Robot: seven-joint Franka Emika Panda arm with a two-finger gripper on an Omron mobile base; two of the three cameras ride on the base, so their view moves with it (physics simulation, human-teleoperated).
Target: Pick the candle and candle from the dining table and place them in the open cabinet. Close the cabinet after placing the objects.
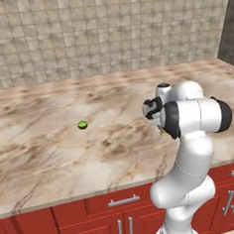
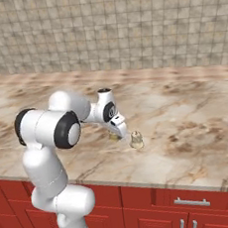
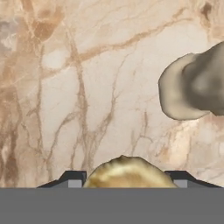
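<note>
Your arm reached forward and down over the dining table (image 2: 194,102), wrist bent low. The gripper (image 3: 127,183) had its jaws closed around the golden candle (image 3: 127,173); the cream candle (image 2: 135,139) stood just beside it.

No readable text, labels, brand names, numbers or signs appear anywhere: the tiled wall, the marbled stone table top, the red drawer fronts and the white robot arm are all unmarked.
</note>
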